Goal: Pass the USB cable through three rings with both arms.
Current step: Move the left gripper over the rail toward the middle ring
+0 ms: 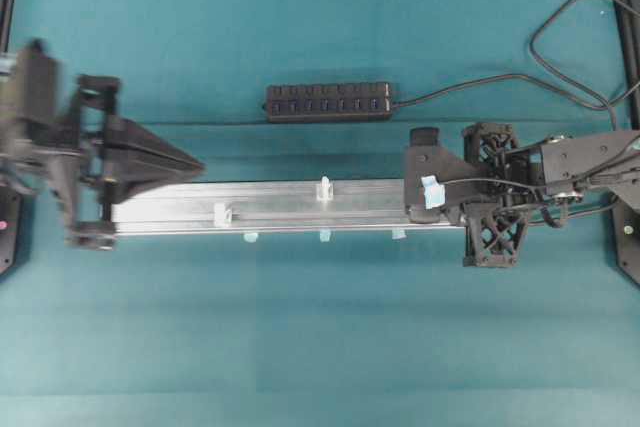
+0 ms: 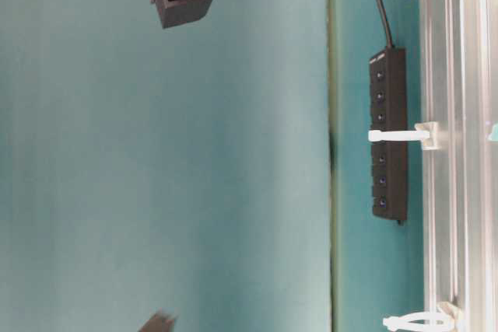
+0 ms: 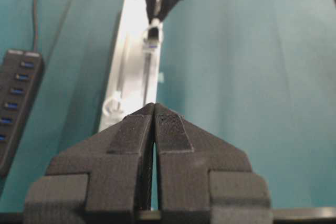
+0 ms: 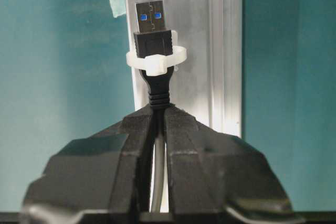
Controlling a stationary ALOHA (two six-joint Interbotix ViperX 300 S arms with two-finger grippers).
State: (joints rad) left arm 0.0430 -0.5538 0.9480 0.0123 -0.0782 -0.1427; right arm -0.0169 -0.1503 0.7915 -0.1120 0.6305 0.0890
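The USB cable's black plug (image 4: 151,24) pokes through the first of the three rings (image 4: 156,59), a translucent white loop on the silver rail (image 4: 210,51). My right gripper (image 4: 159,107) is shut on the cable just behind the plug, over the rail's right end (image 1: 412,185). Two other rings stand free, one in the middle (image 1: 324,189) and one near the left end (image 1: 222,215). My left gripper (image 1: 198,162) is shut on nothing by the rail's left end. In the left wrist view its tip (image 3: 154,106) points along the rail toward the plug (image 3: 153,34).
A black multi-port hub (image 1: 328,102) lies behind the rail, and its cable loops off to the right (image 1: 560,37). Small light-blue tape tabs (image 1: 325,236) mark the cloth along the rail's front edge. Teal cloth covers the table (image 1: 320,347).
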